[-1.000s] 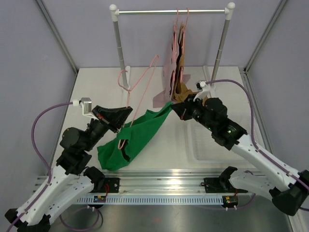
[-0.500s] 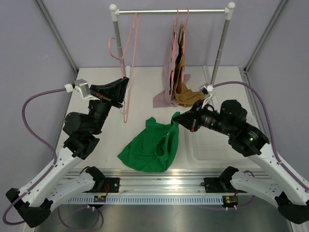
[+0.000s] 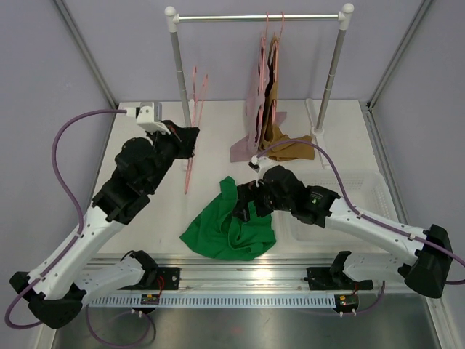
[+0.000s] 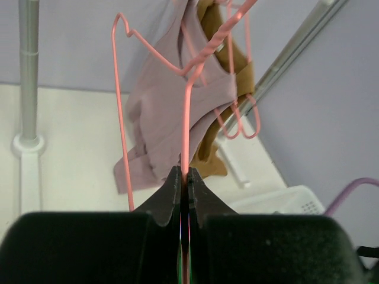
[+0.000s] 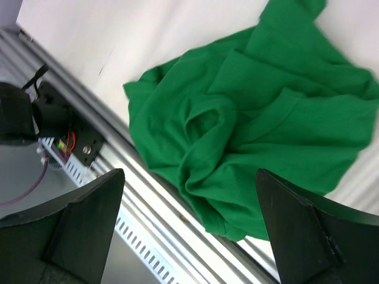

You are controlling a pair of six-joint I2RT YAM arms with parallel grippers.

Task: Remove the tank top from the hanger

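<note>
step: removal seeming done, tank top (image 3: 229, 225) lying crumpled on worktop (image 3: 167, 203), free of hanger (image 4: 185, 118) | left claw (image 4: 185, 174) pinching bare hanger wire | right claw (image 5: 189, 171) hovering spread over it | next: hanger probably needing rehanging on rail (image 3: 254, 17)

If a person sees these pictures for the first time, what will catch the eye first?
The bright green tank top lies crumpled on the table near its front edge, with the right arm's open fingers above it. Next comes the bare pink hanger, pinched in the left arm's fingers beside the rack's left post; a mauve garment and a brown garment hang on the rail.
</note>
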